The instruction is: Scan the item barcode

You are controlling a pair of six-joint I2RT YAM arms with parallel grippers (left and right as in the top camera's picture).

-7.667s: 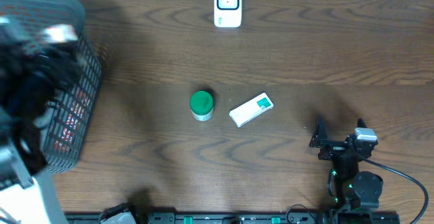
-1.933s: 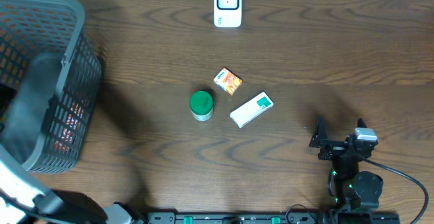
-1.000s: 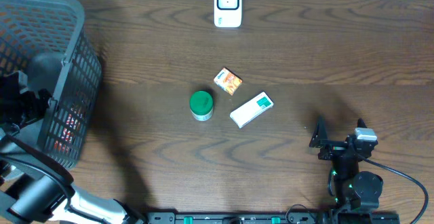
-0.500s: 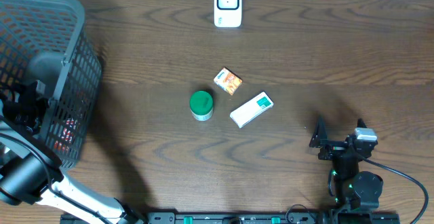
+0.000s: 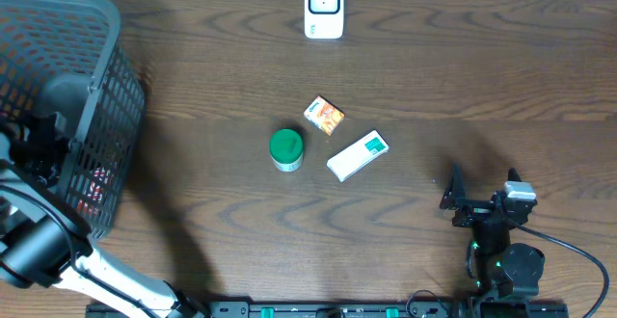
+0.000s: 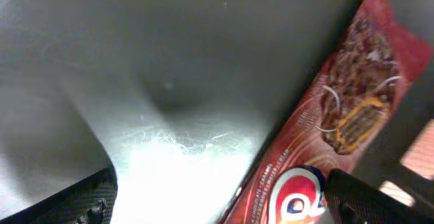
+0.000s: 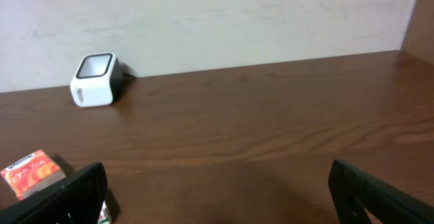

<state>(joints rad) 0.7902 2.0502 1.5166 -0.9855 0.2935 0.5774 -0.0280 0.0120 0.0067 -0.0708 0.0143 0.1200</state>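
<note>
My left gripper [image 6: 224, 207] is down inside the dark mesh basket [image 5: 106, 29] at the table's left end, open. Its fingertips [image 6: 78, 200] straddle the lower end of a red chocolate-bar wrapper [image 6: 346, 115], which lies on the basket's grey floor close to the right-hand finger. From overhead the left arm [image 5: 39, 149] runs in from the lower left edge, its dark wrist inside the basket. The white barcode scanner [image 5: 324, 8] stands at the far edge, also in the right wrist view [image 7: 95, 80]. My right gripper [image 5: 480, 193] rests open and empty at the front right.
Mid-table stand a green-lidded jar [image 5: 286, 149], a small orange box [image 5: 324, 115] and a white-and-green box [image 5: 357, 155]. The orange box [image 7: 27, 172] shows at the lower left of the right wrist view. The basket's walls stand close around the left gripper.
The left arm has come far down into the basket and now barely moves. The right arm and the table items have not moved.
</note>
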